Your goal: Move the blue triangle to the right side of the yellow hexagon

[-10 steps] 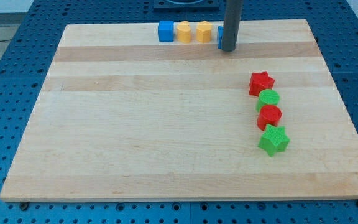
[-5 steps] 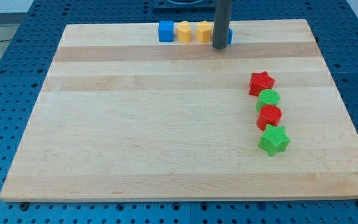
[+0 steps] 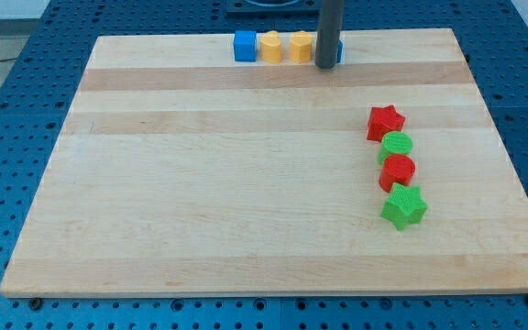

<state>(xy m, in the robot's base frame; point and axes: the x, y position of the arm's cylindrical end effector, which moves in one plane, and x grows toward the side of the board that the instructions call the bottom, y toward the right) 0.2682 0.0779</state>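
My tip (image 3: 326, 67) stands near the view's top edge of the wooden board (image 3: 246, 183). The rod hides most of the blue triangle (image 3: 339, 52); only a sliver of it shows on the rod's right. The yellow hexagon (image 3: 300, 47) sits just left of the rod, close to it. Whether the triangle touches the hexagon is hidden. Further left in the same row are another yellow block (image 3: 270, 46) and a blue cube (image 3: 244, 46).
At the view's right a column of blocks runs downward: a red star (image 3: 385, 122), a green cylinder (image 3: 395, 146), a red cylinder (image 3: 397, 171) and a green star (image 3: 403, 205). The board lies on a blue pegboard table (image 3: 7, 110).
Over the last second my tip moved left along the top row, from the triangle's right side to in front of it. It has barely moved in the last half second.
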